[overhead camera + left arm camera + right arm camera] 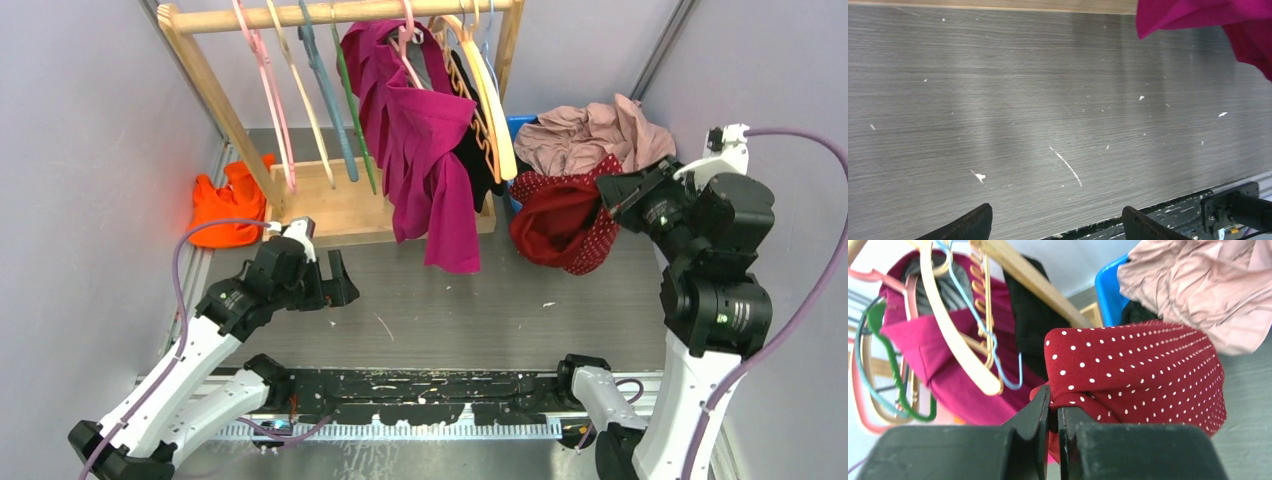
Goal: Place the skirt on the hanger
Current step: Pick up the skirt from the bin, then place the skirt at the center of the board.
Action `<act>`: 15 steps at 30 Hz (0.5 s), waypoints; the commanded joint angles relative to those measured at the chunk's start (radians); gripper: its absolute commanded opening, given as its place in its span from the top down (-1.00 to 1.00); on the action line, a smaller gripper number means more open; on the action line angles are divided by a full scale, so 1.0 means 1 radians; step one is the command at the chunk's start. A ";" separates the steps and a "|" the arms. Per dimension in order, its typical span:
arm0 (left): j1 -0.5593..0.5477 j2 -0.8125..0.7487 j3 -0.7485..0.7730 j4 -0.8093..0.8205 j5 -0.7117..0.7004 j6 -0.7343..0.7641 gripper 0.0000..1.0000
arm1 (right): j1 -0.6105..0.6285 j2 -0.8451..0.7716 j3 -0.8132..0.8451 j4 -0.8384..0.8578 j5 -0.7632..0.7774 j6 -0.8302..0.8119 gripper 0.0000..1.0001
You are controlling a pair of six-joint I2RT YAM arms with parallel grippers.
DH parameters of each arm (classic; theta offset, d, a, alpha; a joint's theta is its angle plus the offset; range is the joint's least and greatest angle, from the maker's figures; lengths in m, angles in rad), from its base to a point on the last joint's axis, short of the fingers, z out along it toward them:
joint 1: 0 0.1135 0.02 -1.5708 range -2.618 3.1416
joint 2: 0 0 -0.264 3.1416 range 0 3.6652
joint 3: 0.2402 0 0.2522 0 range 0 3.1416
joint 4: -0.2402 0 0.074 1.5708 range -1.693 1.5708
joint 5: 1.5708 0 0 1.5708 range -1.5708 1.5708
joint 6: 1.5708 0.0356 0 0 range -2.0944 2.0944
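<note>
Over at 10 o'clock an orange garment (225,205) lies crumpled by the wooden rack (340,12), out of play. The left gripper (337,283) hangs over bare table (480,310) with jaws spread wide and nothing in them, probably kept free to fetch the hanger (265,90), which dangles off the rail at 11 o'clock; its hook runs off the top of the view. The magenta garment (425,150) drapes at 12 and covers the hangers behind it. At 2 o'clock the skirt (560,220) hangs in the air by the blue bin (520,125) and a pale pink garment (590,135); the right gripper (1054,405) is pinched tight on a fold of its edge, presumably to bring it to the hanger. Whether that's the waistband, I can't tell
</note>
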 commanded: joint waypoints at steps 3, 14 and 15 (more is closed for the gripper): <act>0.000 -0.026 0.069 -0.013 0.081 0.014 -0.93 | -0.002 -0.052 0.024 -0.123 -0.205 0.027 0.93; -0.015 -0.034 0.089 -0.013 0.170 -0.008 -0.91 | 0.037 -0.083 -0.092 -0.149 -0.366 0.069 0.94; -0.018 -0.031 0.094 -0.011 0.183 -0.010 -0.90 | 0.047 -0.074 -0.089 -0.152 -0.379 0.069 0.94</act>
